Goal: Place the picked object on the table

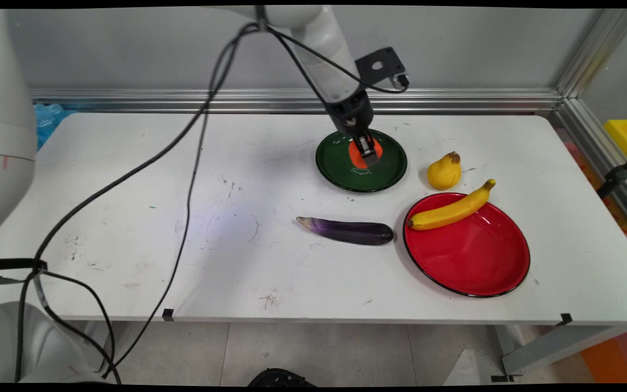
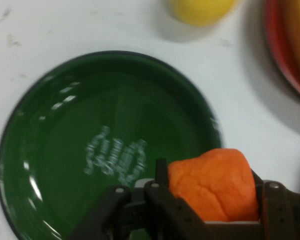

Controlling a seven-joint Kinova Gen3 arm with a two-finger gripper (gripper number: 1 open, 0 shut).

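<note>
Orange fruit, a soft-looking, rounded lump (image 2: pixel 212 182), sat clamped between the two fingers of the black two-finger gripper (image 1: pixel 367 154), which pressed on it from both sides. In the hand view the orange lump filled the gap between the fingers (image 2: pixel 157 200) and bulged up above them. Directly beneath the gripper lay a round, glossy dark green plate (image 1: pixel 335 163) with pale lettering at its centre; the pictures did not show clearly whether the orange lump touched the plate or hung just over it. In the main view the gripper (image 2: pixel 212 210) pointed down at the far half of that plate, the white arm slanting up and away from it toward the wall.

Just beyond the green plate (image 2: pixel 50 165) on the gripper's right in the main view stood a yellow pear-shaped fruit (image 1: pixel 444 171) with a brown stem end, on the bare white table (image 1: pixel 128 218). Nearer the camera from the pear was a large round red plate (image 1: pixel 471 256) with a dark rim, and a yellow banana (image 1: pixel 451 212) lay across its far edge, its tip overhanging toward the pear. A long, glossy purple eggplant (image 1: pixel 348 231) lay on the table on the camera's side of the gripper, between the green plate and the table's near edge, just beside the red plate. Black cables (image 1: pixel 194 163) hung from the arm across the table's left part.
</note>
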